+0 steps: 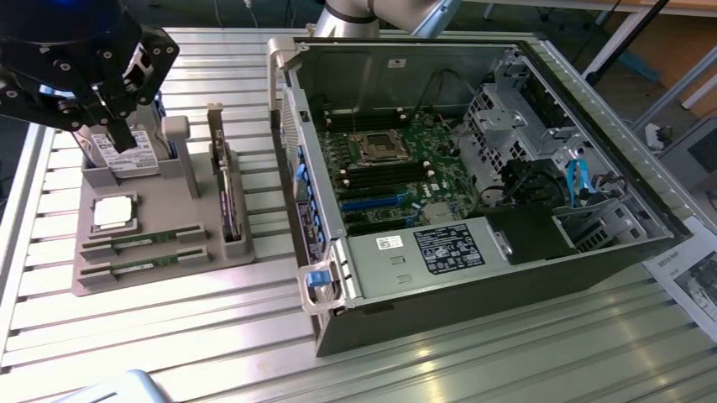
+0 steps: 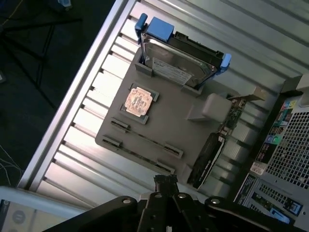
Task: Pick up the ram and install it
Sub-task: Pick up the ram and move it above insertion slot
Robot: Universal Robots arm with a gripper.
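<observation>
Two ram sticks [image 1: 143, 240] [image 1: 146, 267] lie side by side in slots at the front of a grey holder tray [image 1: 168, 210]. From the wrist they show edge-on as thin lines [image 2: 145, 139] [image 2: 137, 155]. My gripper [image 1: 121, 138] hangs high over the back of the tray, above the hard drive and well off the ram. Its fingers [image 2: 165, 180] are shut with nothing between them. The open computer case [image 1: 471, 168] lies to the exterior view's right, its motherboard [image 1: 387, 168] exposed.
The tray also holds a hard drive [image 1: 126, 155] [image 2: 181, 60] standing upright, a square silver processor [image 1: 112, 211] [image 2: 138, 100] and a dark expansion card [image 1: 227, 201] [image 2: 207, 157] on edge. Everything rests on a slatted metal table [image 1: 168, 336].
</observation>
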